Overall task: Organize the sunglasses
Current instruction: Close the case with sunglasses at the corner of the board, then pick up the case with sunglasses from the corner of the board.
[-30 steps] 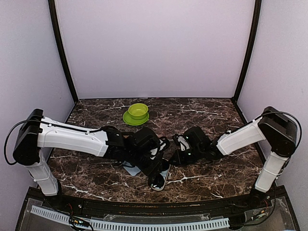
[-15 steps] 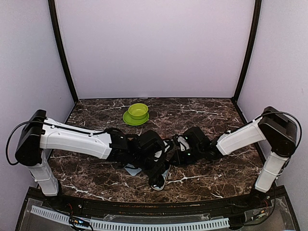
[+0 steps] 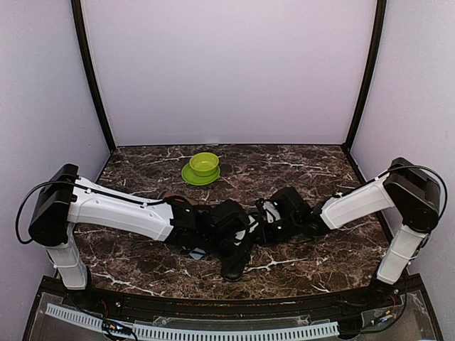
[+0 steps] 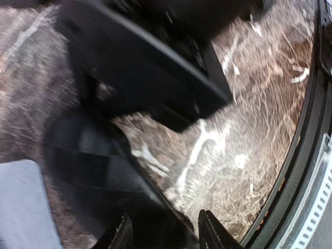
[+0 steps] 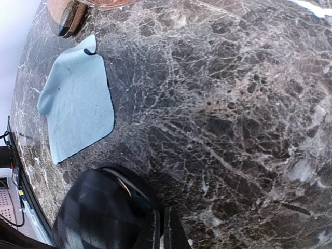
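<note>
Seemingly packing near tabletop's (image 5: 233, 104) front edge: right claw (image 5: 162, 231) pinched shut beside black case (image 5: 98, 215); left claw (image 4: 165, 231) part-spread, hold unclear. Next: steady case.

1. Table (image 3: 306, 160): dark brown marble top with white veins and a slight gloss.
2. Back wall (image 3: 227, 71): plain pale lilac panel; the side walls match it.
3. Posts (image 3: 91, 78): black uprights stand at both rear corners.
4. Near edge: black rail (image 3: 178, 305), with a white slotted strip (image 3: 192, 332) below it.
5. Light: soft and even across the table.
</note>
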Action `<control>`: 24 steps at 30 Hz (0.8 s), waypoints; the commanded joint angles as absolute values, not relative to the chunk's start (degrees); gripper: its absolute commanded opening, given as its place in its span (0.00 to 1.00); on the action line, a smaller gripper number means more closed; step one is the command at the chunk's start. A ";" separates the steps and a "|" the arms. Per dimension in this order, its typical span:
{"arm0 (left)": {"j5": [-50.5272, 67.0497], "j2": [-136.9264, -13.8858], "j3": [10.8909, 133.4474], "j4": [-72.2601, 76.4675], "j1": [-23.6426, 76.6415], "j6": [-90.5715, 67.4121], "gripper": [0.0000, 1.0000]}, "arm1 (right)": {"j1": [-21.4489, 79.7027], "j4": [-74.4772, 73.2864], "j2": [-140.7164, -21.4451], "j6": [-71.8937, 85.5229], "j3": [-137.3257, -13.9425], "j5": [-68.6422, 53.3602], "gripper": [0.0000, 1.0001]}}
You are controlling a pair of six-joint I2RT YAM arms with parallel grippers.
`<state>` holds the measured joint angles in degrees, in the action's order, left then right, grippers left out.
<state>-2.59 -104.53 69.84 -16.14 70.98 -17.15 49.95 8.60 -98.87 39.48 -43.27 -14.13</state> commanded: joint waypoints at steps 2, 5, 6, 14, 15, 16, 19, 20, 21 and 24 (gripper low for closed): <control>1.84 -106.88 67.70 -17.28 72.33 -17.21 0.46 | 51.01 11.95 -96.87 41.00 -42.73 -14.40 0.00; 1.37 -106.75 68.06 -17.72 72.33 -17.05 0.46 | 51.15 12.17 -96.40 41.13 -42.39 -14.29 0.00; 1.26 -106.57 68.17 -17.82 72.33 -17.12 0.46 | 51.15 12.12 -96.17 41.20 -42.25 -14.10 0.00; -3.03 -102.33 69.69 -19.63 72.28 -16.87 0.54 | 51.25 11.98 -95.54 41.15 -42.01 -13.89 0.00; -3.85 -101.68 69.51 -19.75 72.32 -17.03 0.56 | 51.24 11.93 -95.54 41.14 -42.08 -13.89 0.00; -4.65 -100.95 69.39 -19.77 72.29 -17.24 0.58 | 51.24 11.87 -95.54 41.13 -42.15 -13.89 0.00; -7.11 -99.51 68.68 -20.28 72.33 -18.06 0.67 | 51.24 11.81 -95.71 41.09 -42.23 -13.88 0.00; -7.71 -99.15 68.50 -20.60 72.33 -18.34 0.70 | 51.25 11.81 -95.69 41.05 -42.23 -13.89 0.00; -8.51 -98.99 68.33 -21.03 72.31 -18.84 0.73 | 51.25 11.74 -95.78 40.97 -42.23 -13.89 0.00; -10.17 -98.58 68.04 -22.38 72.40 -20.26 0.83 | 51.24 11.73 -95.85 40.87 -42.23 -13.81 0.00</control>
